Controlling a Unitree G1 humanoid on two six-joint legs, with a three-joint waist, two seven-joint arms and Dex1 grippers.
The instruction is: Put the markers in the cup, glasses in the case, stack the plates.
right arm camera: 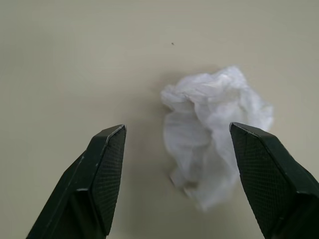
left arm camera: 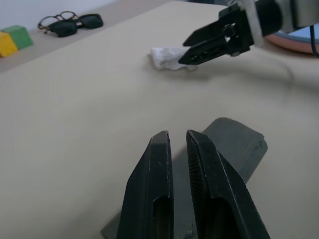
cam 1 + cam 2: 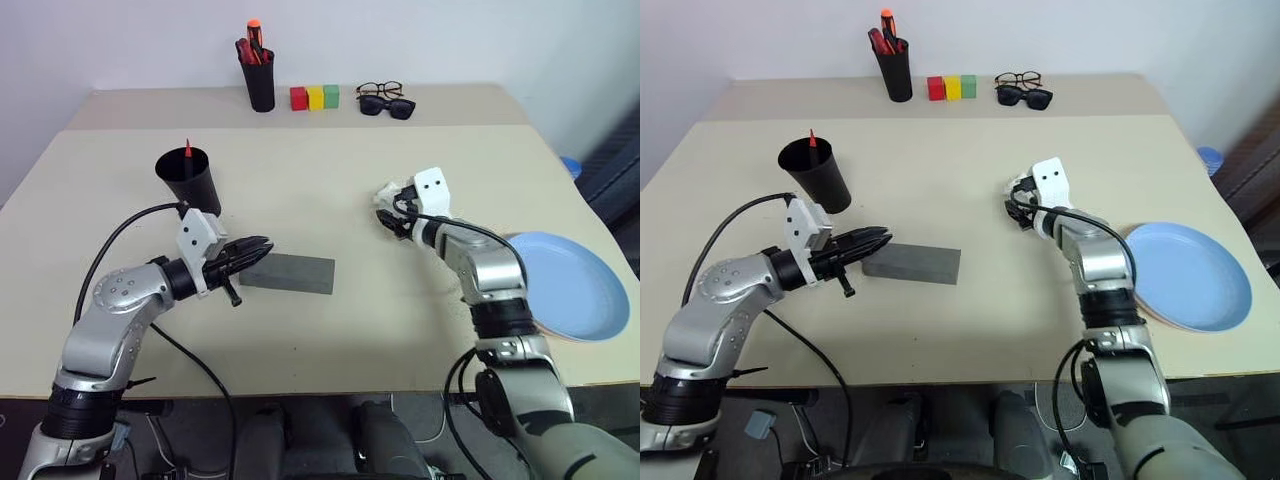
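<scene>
Left claw [image 3: 262,245], lower left, fingers together and empty at the end of the closed grey case [image 3: 288,273]; right claw [image 1: 174,149], centre-right, fingers apart over a crumpled tissue [image 1: 214,129]; plates [image 3: 575,285] stacked right, glasses [image 3: 380,90] top centre, likely next.

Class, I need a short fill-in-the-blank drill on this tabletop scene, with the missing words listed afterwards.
1. The right gripper has its fingers ____ around a crumpled white tissue.
2. The grey case lies with its lid ____.
3. The blue plate rests on top of a ____ plate.

Missing words: open; closed; pink
</scene>
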